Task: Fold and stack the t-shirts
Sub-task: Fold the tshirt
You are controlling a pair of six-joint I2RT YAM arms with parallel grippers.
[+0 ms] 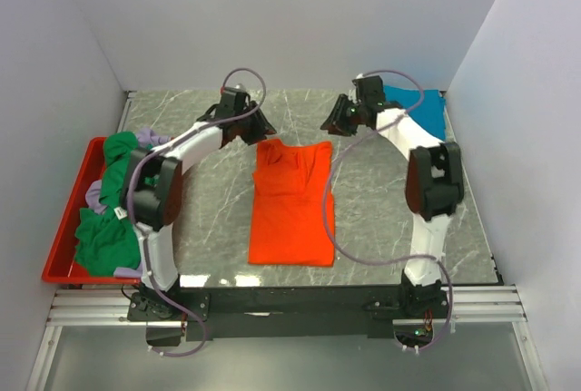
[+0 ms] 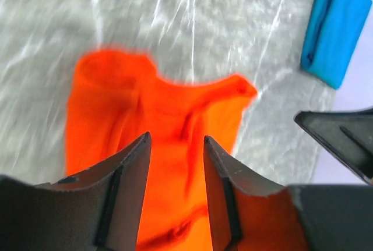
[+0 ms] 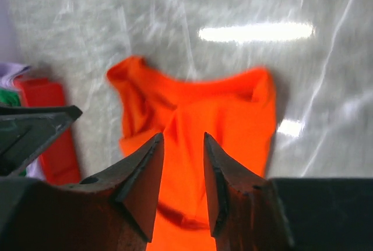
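Note:
A bright orange t-shirt [image 1: 292,205] lies folded lengthwise into a long strip in the middle of the table, its far end rumpled. It also shows in the left wrist view [image 2: 145,123] and the right wrist view [image 3: 204,123]. My left gripper [image 1: 265,124] hovers above its far left corner, open and empty [image 2: 175,137]. My right gripper [image 1: 330,122] hovers above its far right corner, open and empty [image 3: 182,137]. A folded teal-blue t-shirt [image 1: 419,108] lies at the far right [image 2: 335,29]. Green [image 1: 109,228] and pale lavender [image 1: 94,195] shirts are piled in the red tray.
The shallow red tray [image 1: 65,228] stands at the table's left edge, against the left wall. White walls close in the table on the left, back and right. Each arm's cable loops over the table near the orange shirt.

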